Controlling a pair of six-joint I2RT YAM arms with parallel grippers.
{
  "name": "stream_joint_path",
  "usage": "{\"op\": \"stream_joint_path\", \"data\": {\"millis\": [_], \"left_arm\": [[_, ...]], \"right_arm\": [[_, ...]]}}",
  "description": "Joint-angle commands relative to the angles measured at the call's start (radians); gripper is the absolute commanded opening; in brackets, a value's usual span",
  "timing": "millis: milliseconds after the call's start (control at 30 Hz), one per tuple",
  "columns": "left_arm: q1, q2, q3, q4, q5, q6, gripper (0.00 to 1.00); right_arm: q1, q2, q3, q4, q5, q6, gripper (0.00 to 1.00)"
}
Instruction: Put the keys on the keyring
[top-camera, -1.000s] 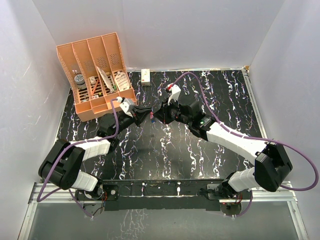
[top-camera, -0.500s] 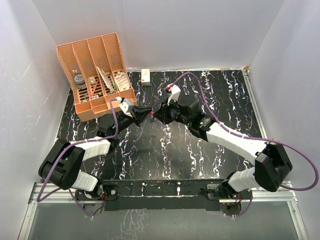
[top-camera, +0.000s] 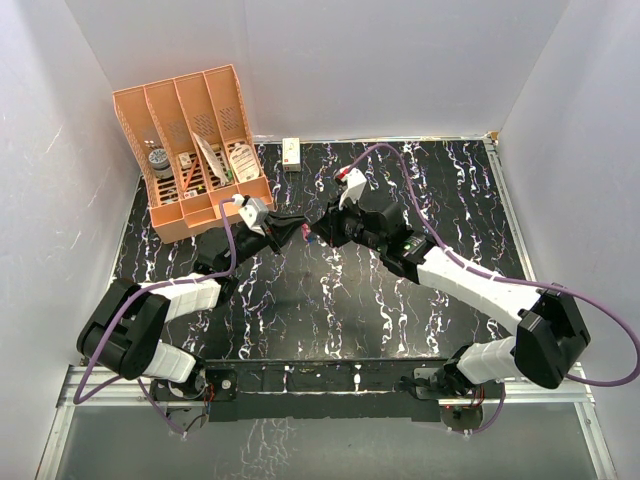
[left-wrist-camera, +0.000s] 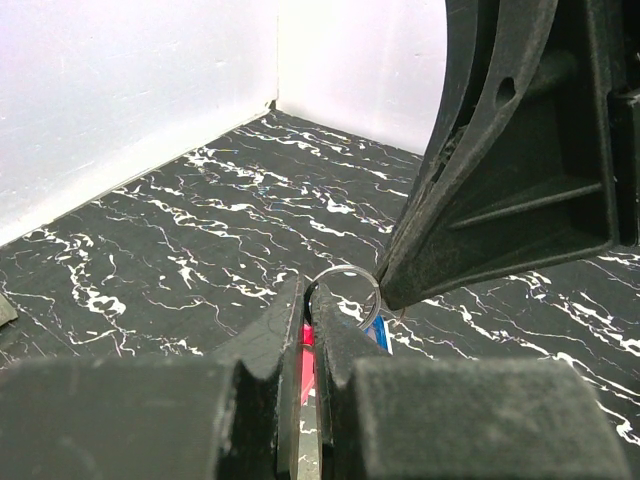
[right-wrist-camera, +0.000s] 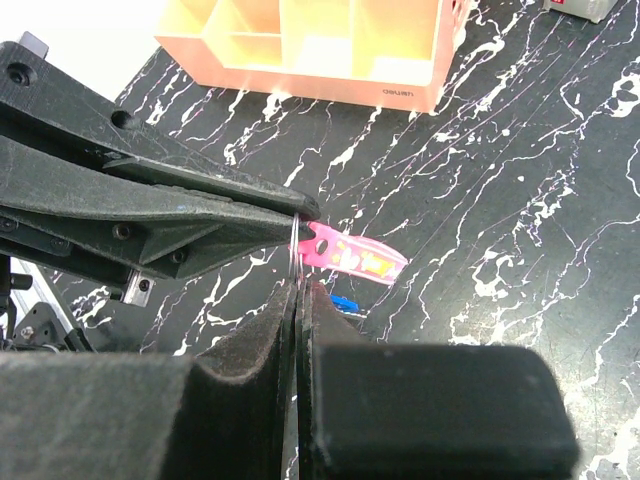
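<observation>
While the right elbow (top-camera: 550, 335) is swinging outward since a second ago, both arms are still meeting above the middle of the desk (top-camera: 330, 320).
The left fingers (left-wrist-camera: 270, 340) are clamping the pink keyring (right-wrist-camera: 350, 255), its metal ring (left-wrist-camera: 345, 268) poking out; the right fingers (right-wrist-camera: 250, 340) are pressing shut against that ring, the blue key (right-wrist-camera: 343, 300) showing just beneath.

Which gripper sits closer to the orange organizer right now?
The left gripper: it reaches in from the side of the orange organizer, while the right gripper faces it from the far side, tip to tip at the keyring.
</observation>
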Motion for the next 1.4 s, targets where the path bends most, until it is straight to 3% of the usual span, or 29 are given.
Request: {"op": "stream_joint_path", "data": {"millis": [0, 733, 967, 1100, 1367], "left_arm": [[-0.007, -0.008, -0.009, 0.053, 0.042, 0.009, 0.0], [-0.006, 0.023, -0.013, 0.189, 0.059, -0.061, 0.0], [-0.006, 0.023, -0.015, 0.214, 0.067, -0.077, 0.0], [-0.006, 0.032, -0.017, 0.237, 0.071, -0.091, 0.0], [-0.006, 0.031, -0.02, 0.247, 0.071, -0.097, 0.0]], "right_arm": [[-0.005, -0.041, 0.055, 0.053, 0.024, -0.016, 0.0], [-0.01, -0.031, 0.049, 0.051, 0.007, -0.009, 0.0], [-0.012, -0.031, 0.048, 0.049, 0.012, -0.006, 0.11], [-0.015, -0.032, 0.048, 0.049, 0.014, -0.003, 0.22], [-0.018, -0.049, 0.046, 0.041, 0.037, -0.004, 0.24]]}}
